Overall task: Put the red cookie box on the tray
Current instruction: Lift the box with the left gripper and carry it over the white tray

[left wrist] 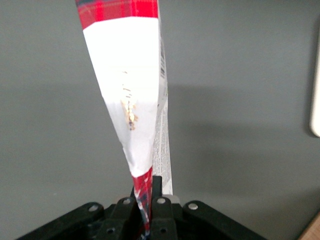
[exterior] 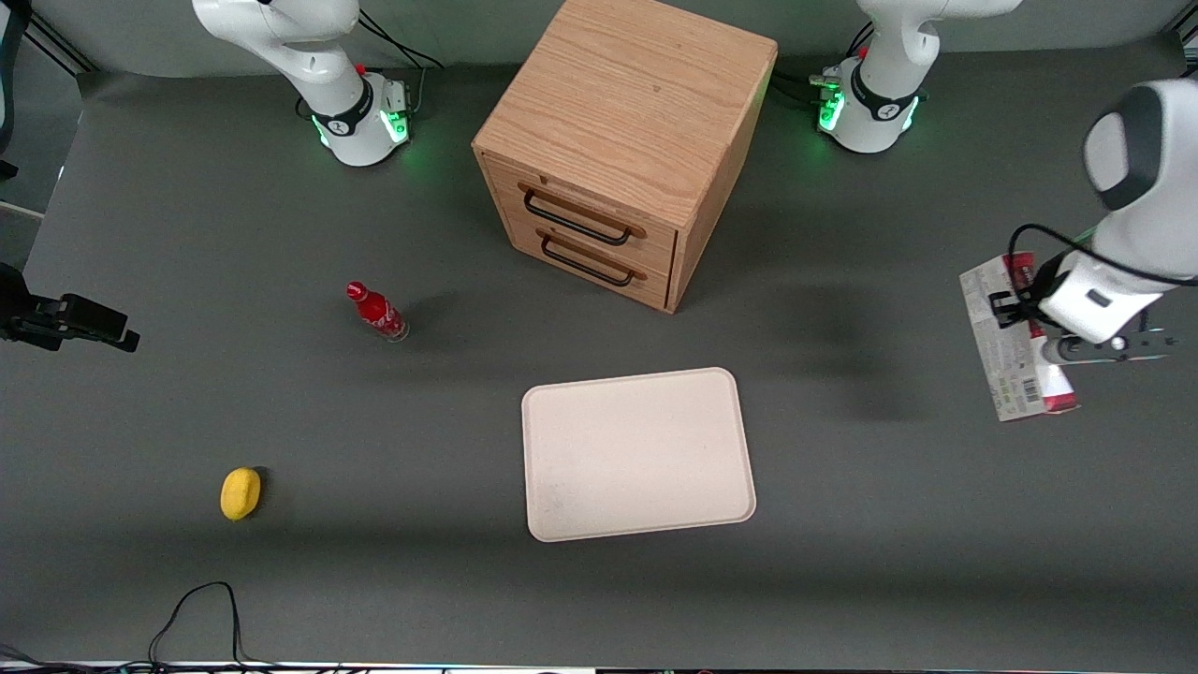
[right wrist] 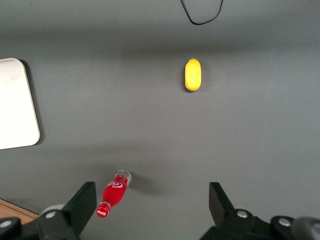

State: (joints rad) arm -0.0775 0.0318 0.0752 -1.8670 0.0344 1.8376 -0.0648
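My gripper (left wrist: 146,200) clamps the red cookie box (exterior: 1011,360) | frame's right edge | tray (exterior: 638,454) centre, apart.

Grey table (exterior: 842,562) carries all. Wooden cabinet (exterior: 622,140) stands on it between arm bases. Tray (exterior: 639,454) lies flat, nearer front camera than cabinet. Red bottle (exterior: 376,312) stands toward parked arm's end; lemon (exterior: 241,493) lies nearer camera than bottle. Gripper (left wrist: 145,212), toward working arm's end, pinches cookie box (exterior: 1006,351) by its end, box lifted above table.
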